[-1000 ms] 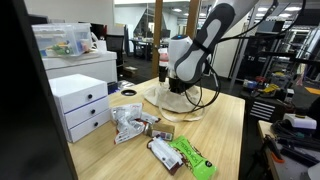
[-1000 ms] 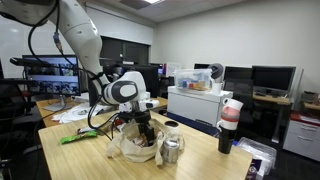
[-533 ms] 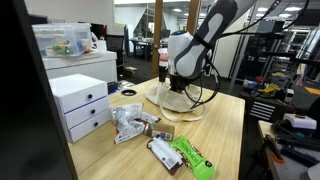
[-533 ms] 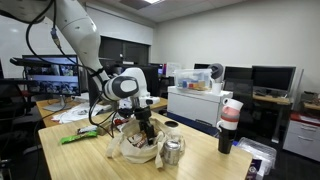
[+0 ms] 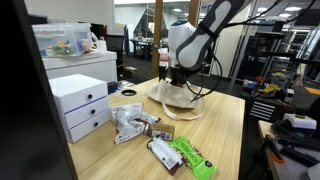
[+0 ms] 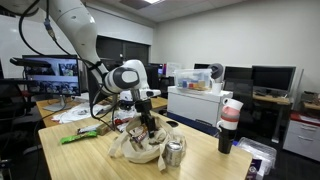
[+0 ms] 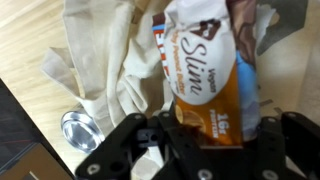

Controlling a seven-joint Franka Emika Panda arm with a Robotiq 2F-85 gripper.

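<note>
Gripper (image 7: 208,138) is clamped on an orange-and-white packet (image 7: 200,70), fingers on both sides in the wrist view. Packet hangs straight under the tool, inside the open cloth bag (image 7: 100,60). Looks to be within the bag mouth and not set down anywhere. A can (image 7: 78,130) stands beside the bag, off to the gripper's side. In an exterior view, loose wrappers (image 5: 130,123) lie on the table (image 5: 225,130), well apart from the tool.

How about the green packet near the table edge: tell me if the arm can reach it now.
Probably not yet. The gripper has its jaws shut on a snack packet inside the cloth bag. The green packet lies uncovered on the table, so the way itself looks free.
</note>
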